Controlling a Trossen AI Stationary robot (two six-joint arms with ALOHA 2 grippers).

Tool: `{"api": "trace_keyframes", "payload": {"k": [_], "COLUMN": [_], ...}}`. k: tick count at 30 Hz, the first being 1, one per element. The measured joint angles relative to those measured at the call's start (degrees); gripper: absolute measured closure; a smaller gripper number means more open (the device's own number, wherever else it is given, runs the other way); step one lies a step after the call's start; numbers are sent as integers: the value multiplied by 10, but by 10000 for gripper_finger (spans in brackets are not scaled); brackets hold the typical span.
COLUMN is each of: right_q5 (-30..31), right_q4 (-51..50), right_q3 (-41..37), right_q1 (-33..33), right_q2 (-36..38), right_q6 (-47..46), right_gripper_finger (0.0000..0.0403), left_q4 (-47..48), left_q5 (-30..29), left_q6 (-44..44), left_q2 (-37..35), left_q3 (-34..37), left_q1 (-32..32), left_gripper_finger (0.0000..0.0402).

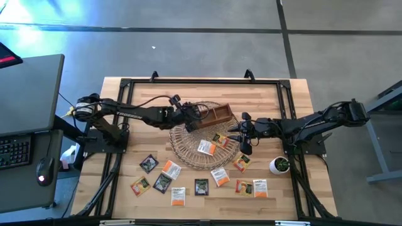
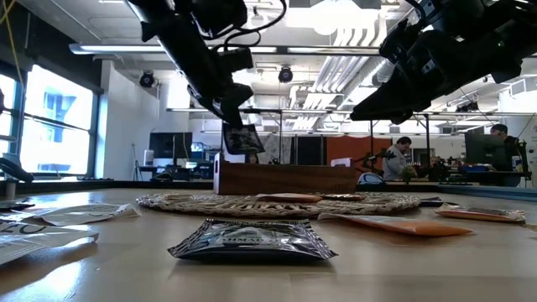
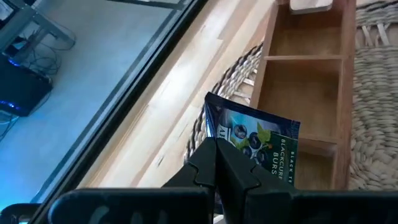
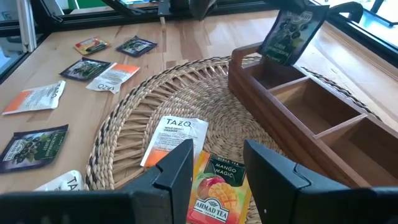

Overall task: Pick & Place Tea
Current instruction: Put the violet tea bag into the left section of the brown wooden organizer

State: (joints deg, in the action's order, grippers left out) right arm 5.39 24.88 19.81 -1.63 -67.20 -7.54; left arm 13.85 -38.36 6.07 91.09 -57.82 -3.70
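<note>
My left gripper [image 3: 216,152] is shut on a dark sachet with a blueberry print [image 3: 258,140], held over the end compartment of the brown wooden tray [image 3: 308,93]. In the low view this sachet [image 2: 243,138] hangs above the tray [image 2: 285,178]. My right gripper [image 4: 217,165] is open and hovers over the round wicker mat [image 4: 124,149], above a white-orange Tazo sachet [image 4: 174,132] and a mango sachet [image 4: 214,186] lying flat on it. Several more sachets lie flat on the table near the front edge [image 1: 201,187]. My left gripper pinches the dark sachet between its two fingers at one edge near a corner [image 3: 225,132], coming from above and slanting down. The sachet is lifted clear and hangs tilted below the fingers [image 2: 233,107], over the tray's end compartment.
The tray [image 1: 221,114] rests on the far part of the wicker mat [image 1: 188,150]. A small white pot with a plant [image 1: 279,164] stands by the right arm's base. A black sachet [image 2: 252,241] lies close to the low camera. People sit in the room behind.
</note>
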Motion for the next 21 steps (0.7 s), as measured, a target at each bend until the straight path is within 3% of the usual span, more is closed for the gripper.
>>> {"api": "trace_keyframes", "payload": {"k": [12, 17, 21], "right_q5": [0, 14, 59], "right_q4": [3, 36, 93], "right_q3": [0, 0, 0], "right_q1": [0, 0, 0], "right_q2": [0, 0, 0], "right_q6": [0, 0, -27], "right_gripper_finger": [265, 265, 265], "left_q4": [27, -32, -101], "left_q5": [1, 3, 3], "left_q6": [2, 2, -2], "left_q2": [11, 11, 11], "left_q3": [0, 0, 0], "left_q1": [0, 10, 32], "left_gripper_finger": [401, 401, 401]}}
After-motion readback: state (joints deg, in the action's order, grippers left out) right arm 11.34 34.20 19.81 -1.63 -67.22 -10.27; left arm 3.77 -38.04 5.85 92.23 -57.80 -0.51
